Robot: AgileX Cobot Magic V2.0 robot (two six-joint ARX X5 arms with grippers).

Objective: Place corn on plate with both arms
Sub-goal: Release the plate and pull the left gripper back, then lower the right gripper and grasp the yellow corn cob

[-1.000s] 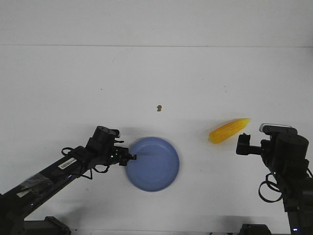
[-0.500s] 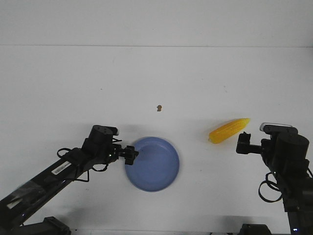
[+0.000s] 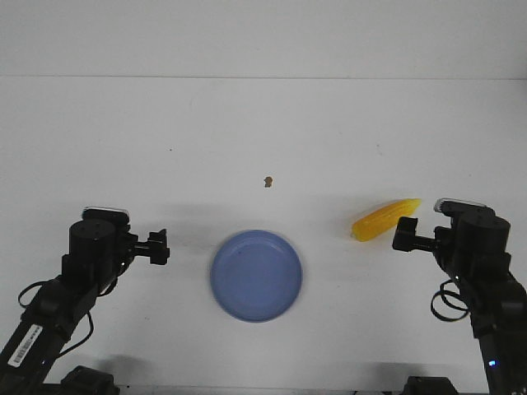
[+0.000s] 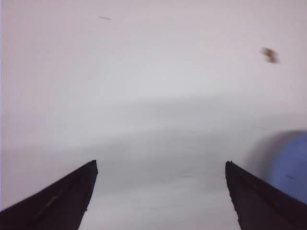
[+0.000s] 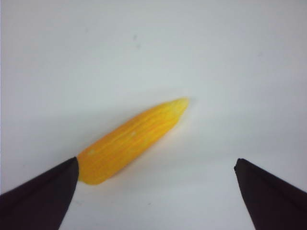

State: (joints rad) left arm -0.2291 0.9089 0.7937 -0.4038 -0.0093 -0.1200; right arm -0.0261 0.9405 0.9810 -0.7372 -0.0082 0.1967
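Note:
The yellow-orange corn (image 3: 385, 218) lies on the white table to the right of the blue plate (image 3: 256, 275). In the right wrist view the corn (image 5: 132, 140) lies just ahead of my open right gripper (image 5: 156, 165), its blunt end beside one fingertip (image 5: 72, 165). In the front view the right gripper (image 3: 403, 233) sits just beside the corn's near end. My left gripper (image 3: 157, 247) is open and empty, left of the plate and apart from it. In the left wrist view the left gripper (image 4: 160, 165) hangs over bare table, with the plate's rim (image 4: 292, 163) at the edge.
A tiny brown speck (image 3: 268, 181) lies on the table beyond the plate; it also shows blurred in the left wrist view (image 4: 270, 54). The table's far edge meets a white wall at the back.
My left arm has drawn back to the left, away from the plate's rim. My right gripper has edged slightly left toward the corn. Corn and plate have not moved.

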